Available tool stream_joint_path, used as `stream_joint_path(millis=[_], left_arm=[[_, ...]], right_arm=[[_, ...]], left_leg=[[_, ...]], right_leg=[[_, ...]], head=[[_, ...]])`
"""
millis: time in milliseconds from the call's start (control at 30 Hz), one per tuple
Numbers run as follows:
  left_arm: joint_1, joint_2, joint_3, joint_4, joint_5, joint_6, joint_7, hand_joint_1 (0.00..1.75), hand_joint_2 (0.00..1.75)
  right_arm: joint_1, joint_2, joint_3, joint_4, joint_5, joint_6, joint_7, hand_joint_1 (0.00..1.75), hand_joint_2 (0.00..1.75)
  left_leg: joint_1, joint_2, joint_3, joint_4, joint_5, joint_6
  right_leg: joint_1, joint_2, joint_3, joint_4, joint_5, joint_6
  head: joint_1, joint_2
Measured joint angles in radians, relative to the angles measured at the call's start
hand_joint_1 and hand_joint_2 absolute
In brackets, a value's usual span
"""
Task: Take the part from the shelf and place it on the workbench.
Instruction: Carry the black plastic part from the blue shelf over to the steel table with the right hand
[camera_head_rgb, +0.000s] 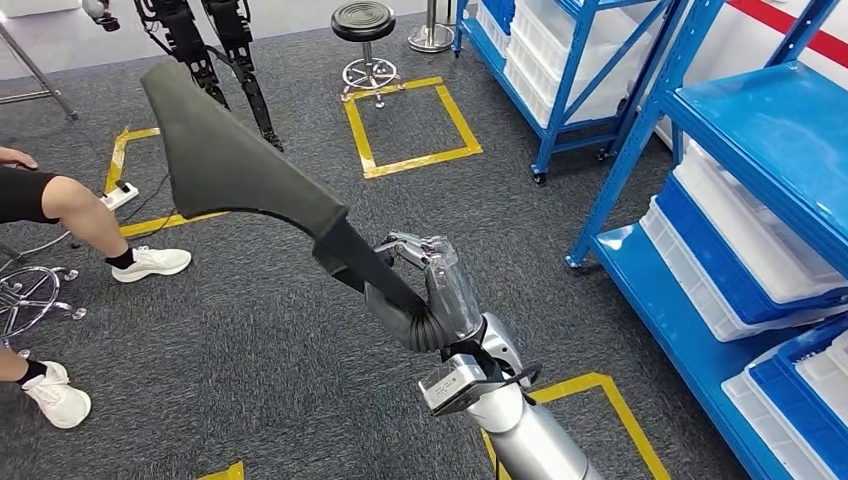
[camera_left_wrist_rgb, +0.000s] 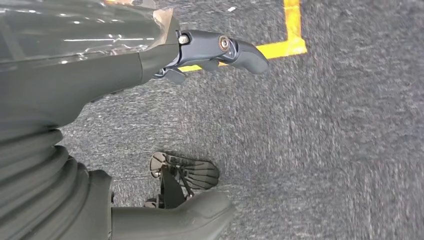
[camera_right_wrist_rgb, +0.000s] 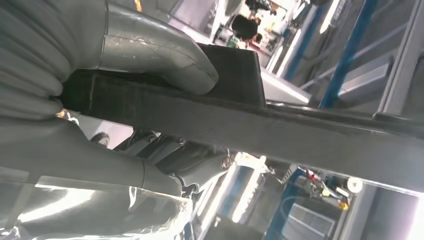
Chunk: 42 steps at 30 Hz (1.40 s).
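The dark, long part (camera_head_rgb: 230, 160) is gripped at its narrow near end by the right hand (camera_head_rgb: 435, 295), fingers wrapped tight around it, and is carried out over the grey carpet (camera_head_rgb: 250, 340), its wide end pointing far-left. The left hand (camera_left_wrist_rgb: 150, 60) is seen above carpet with fingers apart, holding nothing. Blue shelving (camera_head_rgb: 700, 150) stands at right; a seated person's leg (camera_head_rgb: 80, 210) is seen far left.

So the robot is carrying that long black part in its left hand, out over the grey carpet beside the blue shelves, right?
Not quite. It is the right hand that holds the long black part, as the head view shows. The rest is right: it is out over the grey carpet beside the blue shelves.
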Motion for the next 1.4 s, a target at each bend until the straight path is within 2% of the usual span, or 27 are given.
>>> stream_joint_path(millis=[67, 100, 133, 200, 267, 300, 333, 367, 433, 500, 600, 667, 733, 800, 833, 867, 933, 967, 1000, 1067, 1100, 1167, 1233, 1300, 1333, 1367, 1400], left_arm=[[0.003, 0.001, 0.000, 0.000, 0.000, 0.001, -0.003, 0.00, 1.75], [0.005, 0.000, 0.000, 0.000, 0.001, 0.001, -0.005, 0.00, 1.75], [0.006, -0.001, 0.001, 0.000, 0.002, 0.002, -0.008, 0.00, 1.75], [0.007, -0.002, 0.002, 0.000, 0.006, 0.003, -0.012, 0.00, 1.75], [0.008, -0.004, 0.004, 0.000, 0.007, 0.004, -0.016, 0.00, 1.75], [0.009, -0.004, 0.004, 0.000, 0.007, 0.004, -0.017, 0.00, 1.75], [0.011, -0.005, 0.005, 0.000, 0.007, 0.004, -0.019, 0.00, 1.75], [0.012, -0.005, 0.005, 0.000, 0.007, 0.004, -0.020, 0.00, 1.75], [0.011, -0.004, 0.005, 0.000, 0.007, 0.004, -0.022, 0.00, 1.75], [0.009, -0.004, 0.005, 0.000, 0.006, 0.004, -0.024, 0.00, 1.75], [0.011, -0.002, 0.006, 0.000, 0.005, 0.004, -0.026, 0.00, 1.75], [0.010, -0.002, 0.006, 0.000, 0.001, 0.004, -0.027, 0.00, 1.75], [0.007, -0.003, 0.006, 0.000, -0.002, 0.004, -0.028, 0.00, 1.75], [0.007, -0.003, 0.006, 0.000, -0.006, 0.004, -0.028, 0.00, 1.75], [0.008, -0.004, 0.006, 0.000, -0.008, 0.004, -0.029, 0.00, 1.75], [0.009, -0.004, 0.006, 0.000, -0.010, 0.003, -0.031, 0.00, 1.75], [0.010, -0.004, 0.006, 0.000, -0.012, 0.001, -0.035, 0.00, 1.75], [0.010, -0.003, 0.007, 0.000, -0.012, 0.001, -0.037, 0.00, 1.75], [0.010, -0.002, 0.007, 0.000, -0.012, 0.001, -0.037, 0.00, 1.75], [0.014, 0.001, 0.007, 0.000, -0.014, 0.001, -0.036, 0.00, 1.75], [0.016, 0.002, 0.007, 0.000, -0.016, 0.001, -0.036, 0.00, 1.75], [0.019, 0.003, 0.007, 0.000, -0.018, 0.000, -0.034, 0.00, 1.75], [0.017, 0.003, 0.007, 0.001, -0.019, 0.000, -0.034, 0.00, 1.75], [0.018, 0.003, 0.008, 0.001, -0.018, 0.000, -0.034, 0.00, 1.75], [0.020, 0.003, 0.008, 0.001, -0.017, -0.001, -0.034, 0.00, 1.75], [0.021, 0.004, 0.009, 0.001, -0.016, -0.002, -0.034, 0.00, 1.75], [0.022, 0.005, 0.010, 0.001, -0.015, -0.002, -0.034, 0.00, 1.75]], right_arm=[[0.000, 0.001, 0.000, 0.000, 0.002, 0.000, -0.001, 1.75, 1.75], [0.000, 0.003, 0.000, 0.000, 0.004, 0.000, -0.001, 1.75, 1.75], [-0.001, 0.005, 0.000, 0.000, 0.005, 0.001, -0.001, 1.75, 1.75], [-0.001, 0.008, 0.000, -0.001, 0.007, 0.003, -0.001, 1.75, 1.75], [-0.001, 0.008, 0.001, 0.000, 0.007, 0.006, -0.001, 1.75, 1.75], [0.000, 0.008, 0.001, 0.000, 0.007, 0.006, -0.001, 1.75, 1.75], [-0.001, 0.008, 0.003, 0.001, 0.007, 0.007, -0.001, 1.75, 1.75], [-0.001, 0.008, 0.004, 0.001, 0.007, 0.007, -0.001, 1.75, 1.75], [-0.004, 0.009, 0.007, 0.002, 0.005, 0.009, -0.001, 1.75, 1.75], [-0.008, 0.010, 0.009, 0.002, 0.004, 0.011, -0.001, 1.75, 1.75], [-0.012, 0.012, 0.013, 0.004, 0.002, 0.013, -0.001, 1.75, 1.75], [-0.017, 0.013, 0.016, 0.006, -0.002, 0.014, -0.002, 1.75, 1.75], [-0.020, 0.012, 0.017, 0.009, -0.007, 0.014, -0.002, 1.75, 1.75], [-0.019, 0.009, 0.018, 0.015, -0.010, 0.015, -0.001, 1.75, 1.75], [-0.020, 0.008, 0.018, 0.017, -0.011, 0.015, -0.001, 1.75, 1.75], [-0.021, 0.008, 0.018, 0.018, -0.011, 0.016, -0.001, 1.75, 1.75], [-0.024, 0.008, 0.020, 0.019, -0.011, 0.016, 0.000, 1.75, 1.75], [-0.025, 0.008, 0.022, 0.020, -0.011, 0.016, 0.000, 1.75, 1.75], [-0.026, 0.009, 0.024, 0.020, -0.012, 0.016, 0.002, 1.75, 1.75], [-0.028, 0.012, 0.028, 0.021, -0.012, 0.016, 0.004, 1.75, 1.75], [-0.029, 0.015, 0.029, 0.021, -0.013, 0.016, 0.005, 1.75, 1.75], [-0.032, 0.020, 0.033, 0.021, -0.013, 0.016, 0.004, 1.75, 1.75], [-0.034, 0.023, 0.036, 0.022, -0.013, 0.016, 0.005, 1.75, 1.75], [-0.034, 0.023, 0.039, 0.024, -0.013, 0.017, 0.006, 1.75, 1.75], [-0.034, 0.023, 0.041, 0.026, -0.013, 0.018, 0.007, 1.75, 1.75], [-0.034, 0.024, 0.043, 0.027, -0.013, 0.020, 0.008, 1.75, 1.75], [-0.035, 0.025, 0.045, 0.028, -0.013, 0.021, 0.008, 1.75, 1.75]], left_leg=[[0.003, -0.011, -0.007, 0.000, 0.001, -0.011], [0.004, 0.002, -0.011, 0.007, -0.002, -0.015], [0.004, 0.026, -0.021, 0.029, -0.016, -0.020], [0.005, 0.090, -0.073, 0.136, -0.073, -0.027], [0.009, 0.115, -0.142, 0.269, -0.129, -0.033], [0.011, 0.117, -0.161, 0.302, -0.135, -0.034], [0.011, 0.119, -0.158, 0.293, -0.121, -0.033], [0.011, 0.124, -0.134, 0.245, -0.093, -0.030], [0.005, 0.163, -0.054, 0.101, -0.034, -0.018], [-0.005, 0.192, -0.011, 0.024, -0.015, -0.006], [-0.009, 0.166, -0.004, 0.007, -0.012, 0.008], [-0.003, 0.142, 0.011, -0.012, -0.002, 0.019], [0.000, 0.117, 0.018, -0.020, 0.004, 0.026], [0.000, 0.087, 0.018, -0.019, 0.003, 0.026], [0.000, 0.071, 0.018, -0.018, 0.003, 0.025], [0.001, 0.055, 0.018, -0.016, 0.001, 0.023], [0.003, 0.026, 0.018, -0.007, -0.004, 0.014], [0.003, 0.014, 0.015, -0.001, -0.008, 0.007], [0.003, 0.006, 0.011, 0.002, -0.011, 0.000], [0.005, -0.007, 0.002, 0.002, -0.011, -0.014], [0.007, -0.006, 0.000, 0.003, -0.011, -0.019], [0.007, 0.035, -0.018, 0.044, -0.036, -0.027], [0.006, 0.095, -0.075, 0.161, -0.096, -0.033], [0.009, 0.115, -0.140, 0.281, -0.142, -0.036], [0.009, 0.118, -0.151, 0.297, -0.140, -0.036], [0.008, 0.120, -0.140, 0.273, -0.119, -0.033], [0.007, 0.127, -0.107, 0.212, -0.088, -0.028]], right_leg=[[0.003, -0.013, -0.001, 0.000, 0.003, -0.017], [0.002, -0.021, 0.000, -0.001, 0.005, -0.023], [0.001, -0.031, 0.002, -0.002, 0.006, -0.030], [0.005, -0.054, 0.005, -0.004, 0.003, -0.043], [0.012, -0.078, 0.006, -0.004, 0.000, -0.051], [0.014, -0.091, 0.006, -0.004, -0.001, -0.053], [0.017, -0.103, 0.006, -0.004, -0.003, -0.054], [0.019, -0.114, 0.008, -0.004, -0.005, -0.054], [0.025, -0.135, 0.013, -0.004, -0.010, -0.051], [0.030, -0.151, 0.018, -0.004, -0.016, -0.043], [0.030, -0.169, 0.024, -0.004, -0.024, -0.029], [0.029, -0.130, 0.006, 0.047, -0.051, -0.027], [0.024, -0.076, -0.053, 0.170, -0.101, -0.032], [0.020, -0.061, -0.115, 0.274, -0.129, -0.028], [0.017, -0.059, -0.124, 0.277, -0.121, -0.019], [0.013, -0.056, -0.111, 0.236, -0.095, -0.007], [0.002, -0.032, -0.053, 0.095, -0.028, 0.013], [-0.001, -0.019, -0.029, 0.042, -0.006, 0.013], [-0.002, -0.009, -0.017, 0.014, 0.004, 0.008], [0.002, -0.014, -0.014, 0.006, 0.008, -0.013], [0.002, -0.021, -0.013, 0.005, 0.010, -0.020], [-0.001, -0.039, -0.008, 0.001, 0.011, -0.035], [0.005, -0.061, -0.005, 0.000, 0.007, -0.047], [0.013, -0.085, -0.004, 0.000, 0.003, -0.053], [0.016, -0.097, -0.003, 0.000, 0.002, -0.055], [0.018, -0.109, -0.002, 0.000, 0.000, -0.056], [0.021, -0.119, 0.000, 0.000, -0.002, -0.057]], head=[[-0.001, 0.000], [-0.001, 0.000], [-0.002, 0.000], [-0.005, 0.000], [-0.006, 0.000], [-0.006, 0.000], [-0.006, 0.000], [-0.006, 0.000], [-0.005, 0.000], [-0.005, 0.000], [-0.005, 0.000], [-0.004, 0.000], [-0.002, 0.000], [0.000, 0.000], [0.000, 0.000], [0.000, 0.000], [0.000, 0.000], [0.001, 0.000], [0.000, 0.000], [0.000, 0.000], [0.000, 0.000], [-0.002, 0.000], [-0.006, 0.000], [-0.007, 0.000], [-0.007, 0.000], [-0.007, 0.000], [-0.007, 0.000]])
